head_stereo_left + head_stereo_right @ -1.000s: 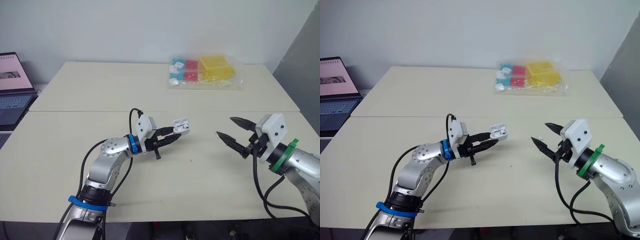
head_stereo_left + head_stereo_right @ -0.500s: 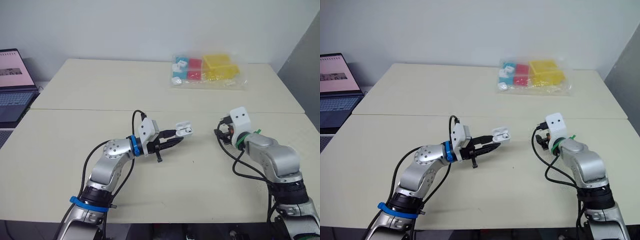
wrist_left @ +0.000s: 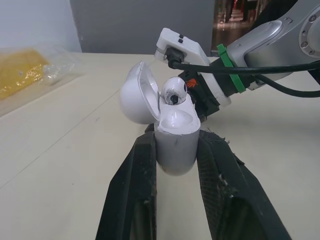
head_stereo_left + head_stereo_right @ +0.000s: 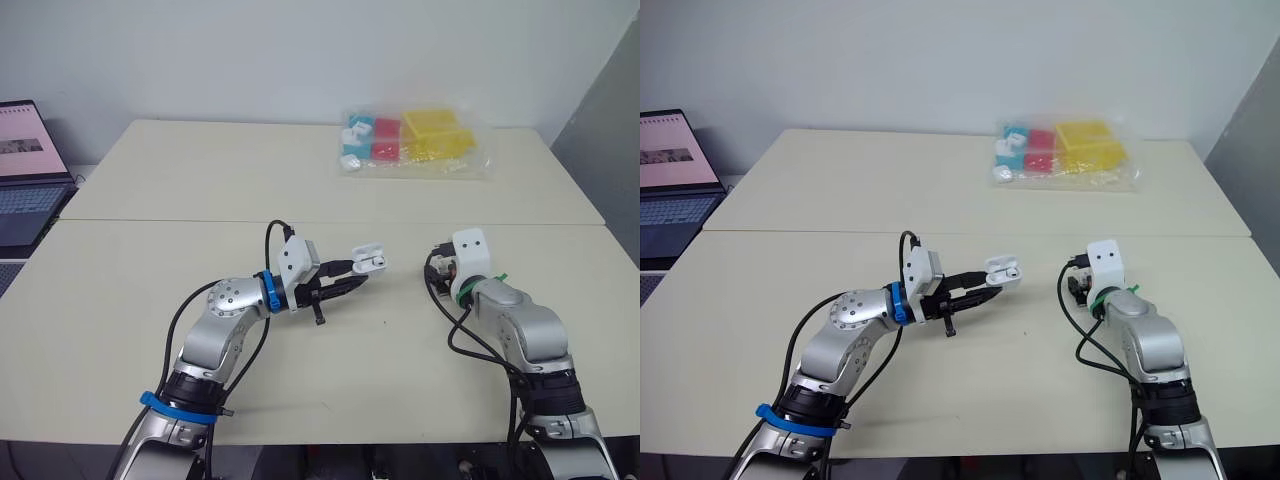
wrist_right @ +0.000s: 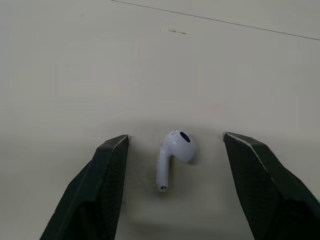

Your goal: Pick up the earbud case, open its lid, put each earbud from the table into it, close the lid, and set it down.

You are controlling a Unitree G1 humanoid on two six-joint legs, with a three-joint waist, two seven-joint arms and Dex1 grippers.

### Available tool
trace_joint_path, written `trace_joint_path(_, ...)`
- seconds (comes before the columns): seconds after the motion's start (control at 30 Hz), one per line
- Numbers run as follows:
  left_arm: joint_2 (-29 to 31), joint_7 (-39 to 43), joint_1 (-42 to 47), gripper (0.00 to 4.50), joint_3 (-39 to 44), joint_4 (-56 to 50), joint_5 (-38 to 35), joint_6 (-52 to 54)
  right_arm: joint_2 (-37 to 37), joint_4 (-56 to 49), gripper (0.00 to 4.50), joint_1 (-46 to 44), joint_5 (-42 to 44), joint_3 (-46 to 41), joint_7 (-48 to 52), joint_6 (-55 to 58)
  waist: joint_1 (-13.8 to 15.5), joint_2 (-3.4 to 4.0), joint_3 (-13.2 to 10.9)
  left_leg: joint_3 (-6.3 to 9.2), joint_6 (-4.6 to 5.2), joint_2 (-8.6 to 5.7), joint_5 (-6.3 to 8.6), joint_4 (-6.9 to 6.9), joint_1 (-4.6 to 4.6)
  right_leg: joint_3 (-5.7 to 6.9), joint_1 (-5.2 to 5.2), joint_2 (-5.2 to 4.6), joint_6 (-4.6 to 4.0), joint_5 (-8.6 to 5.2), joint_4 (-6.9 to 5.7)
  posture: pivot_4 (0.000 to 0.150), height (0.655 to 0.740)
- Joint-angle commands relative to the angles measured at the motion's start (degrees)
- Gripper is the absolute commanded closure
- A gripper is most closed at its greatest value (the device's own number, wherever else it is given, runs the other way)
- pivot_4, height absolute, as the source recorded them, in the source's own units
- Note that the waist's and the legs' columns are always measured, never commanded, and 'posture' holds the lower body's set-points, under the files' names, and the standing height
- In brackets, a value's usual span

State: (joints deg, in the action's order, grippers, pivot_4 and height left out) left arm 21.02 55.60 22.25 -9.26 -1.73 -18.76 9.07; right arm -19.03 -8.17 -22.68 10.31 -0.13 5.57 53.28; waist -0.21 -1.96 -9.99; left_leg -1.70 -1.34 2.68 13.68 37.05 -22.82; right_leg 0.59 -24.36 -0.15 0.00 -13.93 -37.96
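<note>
L gripper (image 4: 350,283), just left of centre in the eye views, is clamped on the case (image 3: 175,127) body. It holds the case seemingly clear of the table (image 4: 150,260), mouth up & lid (image 3: 137,95) swung back, prob. so the R arm can drop buds in. Case: white, glossy, rounded; 1st bud (image 3: 173,91) sits in it, stem down. R gripper (image 5: 175,140), right of centre, points down at the table w/ jaws wide, straddling the 2nd bud (image 5: 174,152) w/o touching, apparently set for a pinch. That bud lies on its side; white, smooth, likely slippery.
</note>
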Motion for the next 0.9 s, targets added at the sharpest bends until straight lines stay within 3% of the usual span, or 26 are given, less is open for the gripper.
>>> trace_joint_path(0.03, -0.1, -0.3, 1.1, 3.72, 0.0, -2.6, -0.3, 0.0, 0.0, 0.1, 2.62, 0.8, -0.9, -1.5, -0.1, -0.9, 0.0, 0.00, 0.0, 0.01, 0.00, 0.00, 0.00, 0.00, 0.00, 0.01, 0.00, 0.00, 0.00, 0.00, 0.00, 0.150, 0.7359)
trace_joint_path(0.17, -0.1, -0.3, 1.0, 3.72, 0.0, -2.6, -0.2, 0.0, 0.7, 1.2, 4.04, 0.6, -0.8, -2.2, -0.2, -1.3, 0.0, 0.00, 0.0, 0.01, 0.00, -0.01, 0.00, 0.01, 0.00, 0.00, 0.02, -0.01, 0.00, 0.00, 0.00, 0.150, 0.7359)
trace_joint_path(0.5, 0.3, -0.4, 0.6, 3.72, 0.0, -3.4, -0.1, 0.5, -2.6, -2.9, 4.06, 1.6, 2.5, -1.6, 7.5, 0.2, 0.1, 0.00, 0.0, 0.02, 0.00, -0.01, 0.00, 0.00, 0.06, 0.01, 0.08, 0.00, 0.00, 0.00, 0.02, 0.150, 0.7359)
trace_joint_path(0.6, 1.0, -0.2, -0.5, 3.72, 0.2, -4.5, -0.2, 0.6, -14.0, -10.5, 4.06, 5.0, 8.5, 2.0, 25.8, -2.0, 0.2, 0.05, 0.0, 0.03, 0.00, -0.03, 0.00, -0.03, -0.02, 0.02, 0.05, -0.02, 0.01, 0.00, 0.10, 0.150, 0.7359)
trace_joint_path(0.67, 1.5, -0.3, -1.7, 3.72, 0.4, -5.2, -0.2, 0.4, -21.9, -14.5, 4.06, 9.8, 11.6, 3.7, 40.2, -10.3, 0.1, 0.05, 0.0, 0.03, 0.01, -0.02, 0.01, -0.03, -0.05, 0.03, 0.06, -0.02, 0.01, 0.00, 0.26, 0.150, 0.7359)
trace_joint_path(0.73, 1.9, -0.4, -2.8, 3.72, 0.5, -6.2, -0.4, 0.5, -28.5, -13.7, 4.06, 11.8, 11.4, 3.4, 46.2, -13.5, 0.1, 0.04, 0.0, 0.05, 0.10, -0.01, 0.06, -0.05, -0.01, 0.04, 0.12, 0.00, 0.04, -0.02, 0.34, 0.150, 0.7359)
trace_joint_path(0.83, 2.3, -0.6, -3.7, 3.72, 0.5, -7.3, -0.5, 0.7, -32.7, -10.9, 4.06, 12.0, 11.0, 3.0, 49.8, -15.2, -0.3, -0.01, -0.1, -0.02, 0.11, 0.00, 0.07, -0.01, 0.09, 0.00, 0.17, -0.01, 0.06, -0.01, 0.27, 0.150, 0.7359)
trace_joint_path(0.9, 2.8, -0.7, -4.9, 3.72, 0.5, -8.8, -0.7, 1.5, -38.6, -4.8, 4.06, 12.0, 6.2, 4.4, 57.8, -27.5, -0.2, 0.03, -0.1, 0.00, 0.11, -0.01, 0.07, 0.03, 0.14, 0.02, 0.18, 0.00, 0.06, 0.01, 0.18, 0.150, 0.7359)
